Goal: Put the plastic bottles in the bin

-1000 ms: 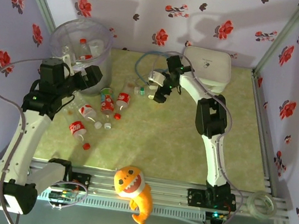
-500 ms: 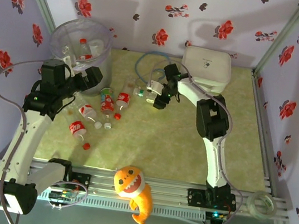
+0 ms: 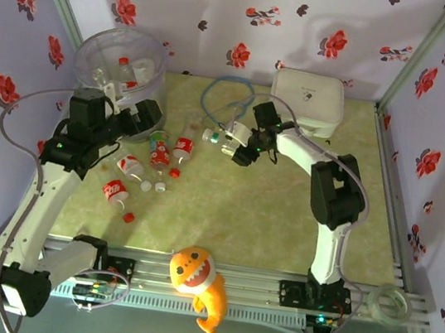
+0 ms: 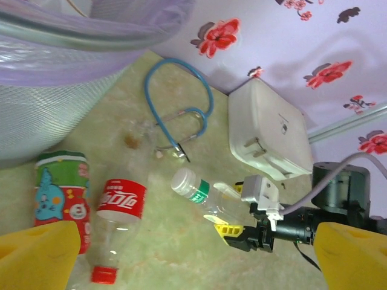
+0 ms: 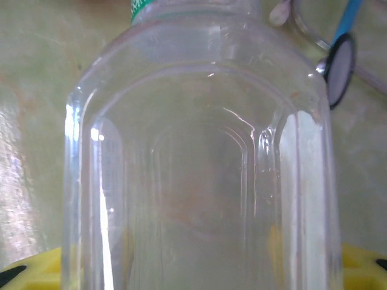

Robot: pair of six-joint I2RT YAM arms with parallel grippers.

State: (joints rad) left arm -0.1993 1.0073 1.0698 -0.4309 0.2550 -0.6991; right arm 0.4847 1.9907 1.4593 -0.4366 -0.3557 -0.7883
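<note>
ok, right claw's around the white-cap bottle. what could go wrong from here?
1. The right claw grips the clear bottle near its base, cap end sticking out, so it may slip or pivot on lifting.
2. The stethoscope lies right beside it and could snag.
3. The left claw hovers open by the bin, on the likely carry path, so the arms might clash.

Bright, even light from above; soft grey shadows lie on the floral wall [image 3: 229,8] behind the bin [image 3: 153,81]. Right of the bin, a clear bottle [image 5: 199,157] close against the right wrist lens is blurred and streaked with white glints.
</note>
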